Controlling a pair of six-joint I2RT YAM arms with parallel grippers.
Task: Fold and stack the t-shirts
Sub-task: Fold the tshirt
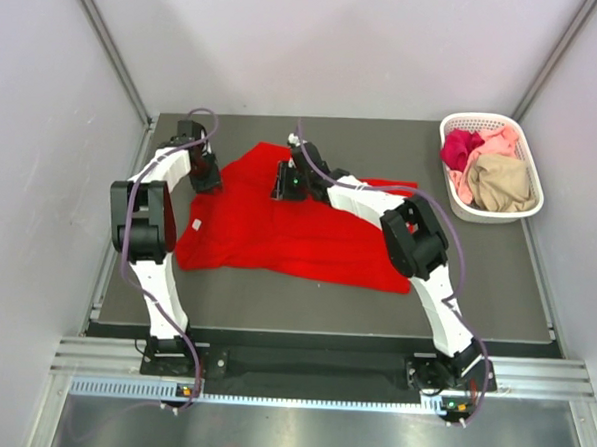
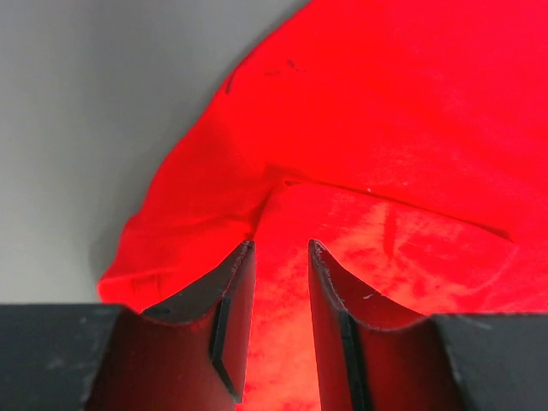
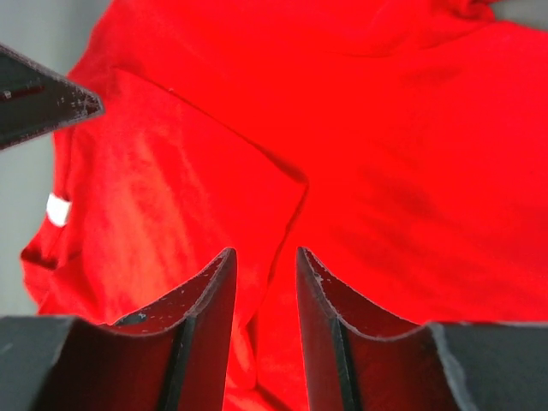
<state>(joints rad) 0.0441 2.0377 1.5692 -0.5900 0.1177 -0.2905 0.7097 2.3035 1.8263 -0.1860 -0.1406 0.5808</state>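
Red t-shirt (image 1: 288, 233) lies spread and rumpled on the table (image 1: 374, 308), long axis side to side, right under both tools and running from them back toward the arm bases. Left gripper (image 1: 203, 173) sits over the shirt's far-left edge, with bare table just off its left side. Its jaws are partly apart with cloth showing flat in the gap, no pinch visible. Right gripper (image 1: 289, 183) is over the far edge near the middle, jaws likewise partly apart over cloth, nothing clearly grasped. A folded flap edge runs just ahead of the fingertips in each wrist view. White neck label (image 1: 195, 223) is at the near-left edge, closer to the left arm. The bulk of the cloth is near and right of the right gripper, so that arm is nearer the unfolded part. Likely step: taking the far edge to fold it toward the bases. Well right of both tools, the basket (image 1: 484, 118) holds the magenta (image 1: 461, 147), pale pink (image 1: 498, 142) and tan (image 1: 501, 182) shirts, not yet folded.
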